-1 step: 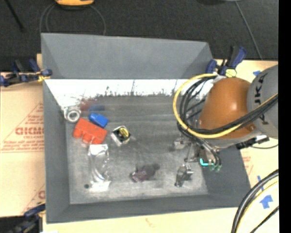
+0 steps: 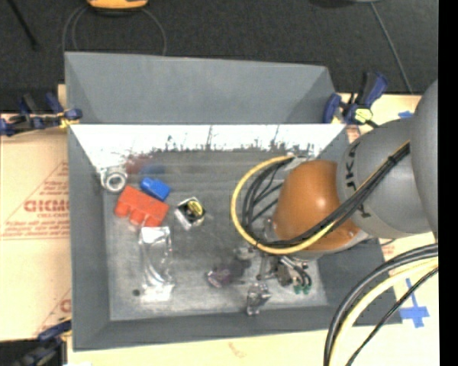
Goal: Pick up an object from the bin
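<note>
My gripper (image 2: pixel 261 282) hangs low over the bin floor near the front wall, right of the middle, under the arm's orange cover. Just to its left lies a small dark purple thing (image 2: pixel 220 275), close beside the gripper; contact between them is unclear. A small green thing (image 2: pixel 302 285) lies just to the gripper's right. Further left lies a clear plastic piece (image 2: pixel 156 262).
At the back left lie a white ring (image 2: pixel 113 179), a blue block (image 2: pixel 155 187) and an orange-red block (image 2: pixel 140 206) close together. A small yellow, black and white thing (image 2: pixel 188 212) sits near the middle. The arm and its cables cover the bin's right part.
</note>
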